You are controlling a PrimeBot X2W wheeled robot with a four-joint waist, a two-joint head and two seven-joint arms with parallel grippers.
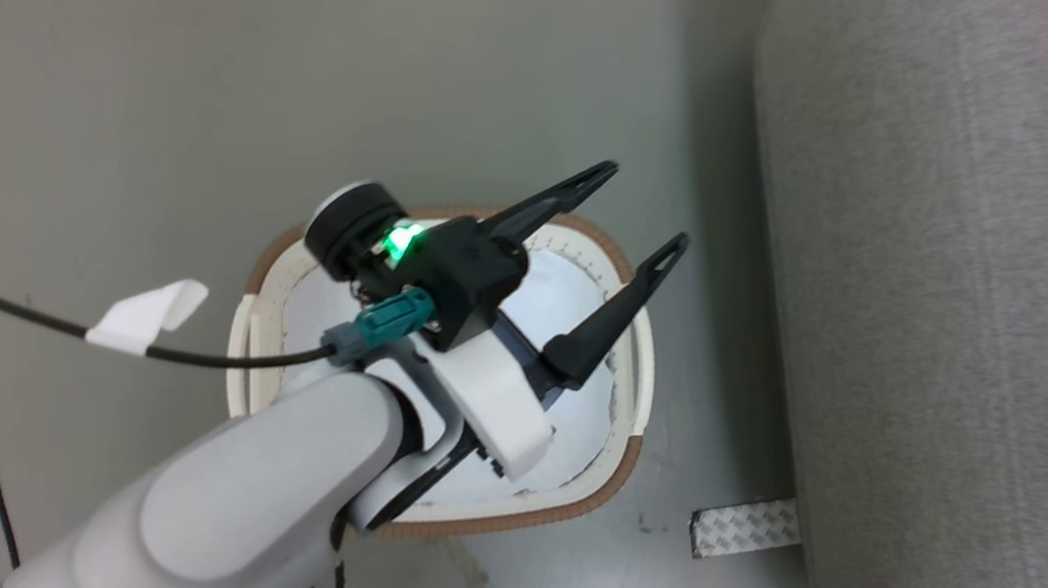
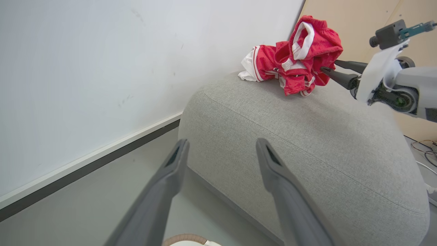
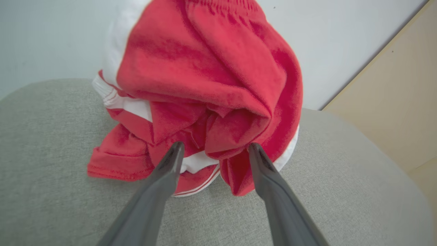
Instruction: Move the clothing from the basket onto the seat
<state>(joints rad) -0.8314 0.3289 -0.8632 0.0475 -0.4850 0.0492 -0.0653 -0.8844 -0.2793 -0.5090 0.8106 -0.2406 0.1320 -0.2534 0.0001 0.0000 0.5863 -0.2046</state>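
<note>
The grey floor [image 1: 119, 41] carries the basket [image 1: 256, 352] and, near it, the seat [image 1: 979, 287]. A patterned tape strip [image 1: 744, 526] lies at the seat base. The clothing [image 2: 293, 58] lies bunched on the seat top.

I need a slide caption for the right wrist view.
Open right gripper at the red clothing heaped on the grey seat.

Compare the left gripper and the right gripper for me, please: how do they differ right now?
The left gripper hangs above the basket, the right gripper over the seat. The left gripper touches nothing; the right gripper's tips meet the red clothing. Both stand open.
</note>
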